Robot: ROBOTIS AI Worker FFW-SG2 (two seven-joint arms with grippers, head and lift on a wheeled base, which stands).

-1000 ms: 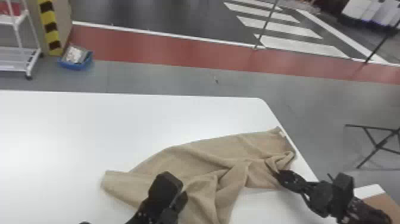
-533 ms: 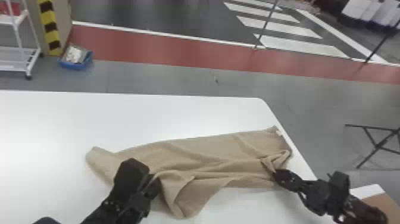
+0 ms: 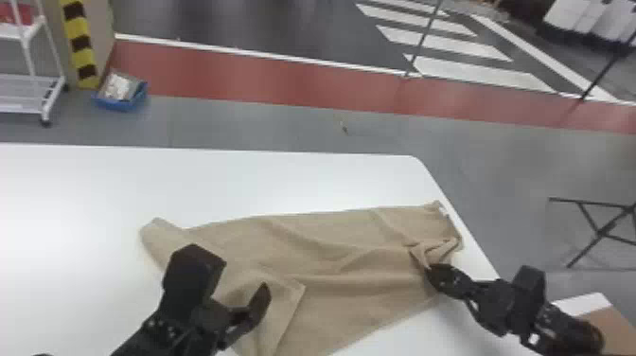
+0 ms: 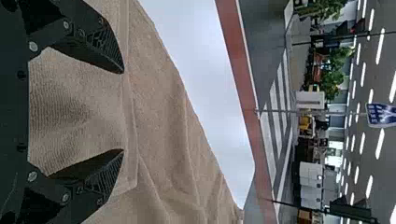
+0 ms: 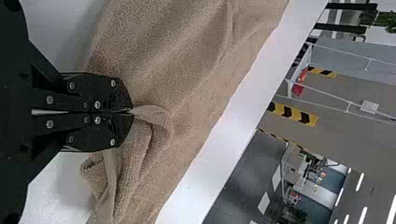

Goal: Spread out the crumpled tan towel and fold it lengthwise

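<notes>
The tan towel (image 3: 322, 255) lies partly spread over the table's right part, wrinkled, with a folded-over flap near its left front. My left gripper (image 3: 241, 284) is over the towel's left part in the head view; in the left wrist view the left gripper (image 4: 123, 111) has its fingers wide apart, with cloth (image 4: 79, 112) behind the gap. At the towel's right end, my right gripper (image 3: 429, 269) pinches a bunched bit of cloth. From the right wrist the right gripper (image 5: 132, 112) is seen closed on a small tuck of towel (image 5: 159, 114), loose folds beside it.
The white table (image 3: 284, 180) has its right edge close beyond the towel's right end. A brown-topped surface (image 3: 610, 326) is at the lower right. Past the table stand a white cart (image 3: 28, 94) and a blue bin (image 3: 120, 99) on the floor.
My left gripper moved left, then let go of the cloth and opened. The towel's left part has spread farther left. The right gripper has kept its hold almost in place.
</notes>
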